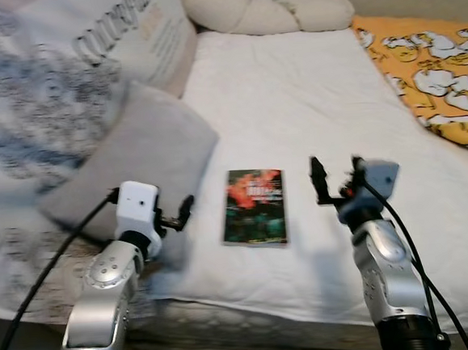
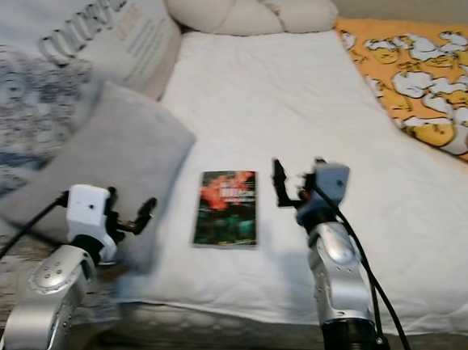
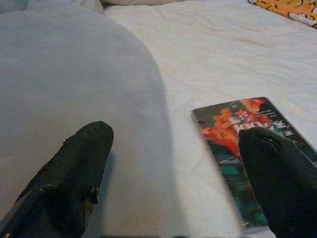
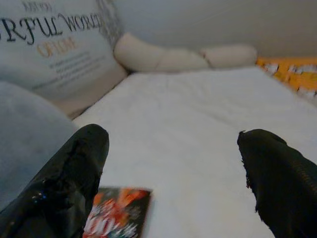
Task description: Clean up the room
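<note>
A book [image 1: 254,207] with a dark green and orange-red cover lies flat on the white bed sheet [image 1: 294,113], close to the front edge. My left gripper [image 1: 179,218] hovers open just left of the book, over the corner of a grey pillow [image 1: 135,158]. In the left wrist view the book [image 3: 247,144] lies at the right, partly behind the right finger. My right gripper [image 1: 336,179] is open and raised just right of the book, pointing toward the head of the bed. The book's corner [image 4: 119,213] sits low in the right wrist view.
Large printed pillows [image 1: 48,76] lean at the left. A cream bolster [image 1: 270,14] lies along the far end. An orange patterned blanket [image 1: 436,70] covers the right side. The mattress edge [image 1: 253,319] runs just before my arms.
</note>
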Available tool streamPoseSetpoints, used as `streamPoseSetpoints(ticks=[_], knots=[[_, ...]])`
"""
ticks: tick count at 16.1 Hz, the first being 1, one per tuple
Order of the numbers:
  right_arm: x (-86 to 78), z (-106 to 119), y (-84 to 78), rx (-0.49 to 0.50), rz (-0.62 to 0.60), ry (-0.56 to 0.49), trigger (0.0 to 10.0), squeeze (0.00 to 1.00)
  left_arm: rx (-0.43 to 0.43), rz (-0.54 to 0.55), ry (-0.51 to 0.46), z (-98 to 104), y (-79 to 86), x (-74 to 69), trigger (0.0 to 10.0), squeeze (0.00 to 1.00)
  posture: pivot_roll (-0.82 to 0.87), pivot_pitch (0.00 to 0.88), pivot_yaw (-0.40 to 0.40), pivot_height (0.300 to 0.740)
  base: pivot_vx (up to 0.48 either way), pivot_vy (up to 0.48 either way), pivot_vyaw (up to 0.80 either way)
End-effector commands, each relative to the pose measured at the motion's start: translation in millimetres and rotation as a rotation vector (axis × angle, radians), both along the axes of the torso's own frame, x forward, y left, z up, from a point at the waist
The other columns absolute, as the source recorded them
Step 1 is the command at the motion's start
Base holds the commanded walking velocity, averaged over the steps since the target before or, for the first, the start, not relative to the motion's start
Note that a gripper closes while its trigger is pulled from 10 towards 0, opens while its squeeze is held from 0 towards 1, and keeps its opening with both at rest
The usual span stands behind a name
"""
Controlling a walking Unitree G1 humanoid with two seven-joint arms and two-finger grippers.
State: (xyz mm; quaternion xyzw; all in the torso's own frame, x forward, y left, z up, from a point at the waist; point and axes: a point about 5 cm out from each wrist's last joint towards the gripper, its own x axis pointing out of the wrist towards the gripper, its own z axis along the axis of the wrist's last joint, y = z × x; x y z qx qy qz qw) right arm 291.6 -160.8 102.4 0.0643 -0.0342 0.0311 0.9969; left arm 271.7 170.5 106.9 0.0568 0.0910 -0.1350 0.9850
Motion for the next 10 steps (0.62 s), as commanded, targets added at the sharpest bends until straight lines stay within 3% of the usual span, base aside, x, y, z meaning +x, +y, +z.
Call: streamPoseSetpoints(ticks=[1, 2, 5, 7, 10], knots=[[-2.1, -6.3, -4.0, -0.013, -0.018, 0.069, 10.0, 1.00, 0.005, -0.007, -0.003, -2.0, -6.6, 2.4, 10.0, 0.00, 0.09, 0.000, -0.051, 0.740, 0.000, -0.450, 0.00], [-1.8, -10.1, -0.4, -0.027, 0.000, 0.117, 10.0, 1.00, 0.008, -0.024, -0.013, -0.3, -12.3, 6.2, 10.0, 0.00, 0.09, 0.000, -0.053, 0.740, 0.000, -0.446, 0.00], [-3.2, -7.9, 2.7, -0.057, 0.011, 0.130, 10.0, 1.00, 0.016, -0.008, -0.027, 2.7, -13.4, 11.8, 10.0, 0.00, 0.09, 0.000, -0.059, 0.740, 0.000, -0.447, 0.00], [0.2, -4.5, 3.4, -0.129, 0.024, 0.125, 10.0, 1.00, 0.017, 0.002, -0.031, 2.0, -13.0, 14.1, 10.0, 0.00, 0.08, 0.000, -0.052, 0.740, 0.000, -0.446, 0.00], [-1.6, -4.8, 6.2, -0.088, 0.037, 0.141, 10.0, 1.00, 0.021, 0.009, -0.030, 0.0, -12.3, 13.6, 10.0, 0.00, 0.08, 0.000, -0.057, 0.740, 0.000, -0.447, 0.00]])
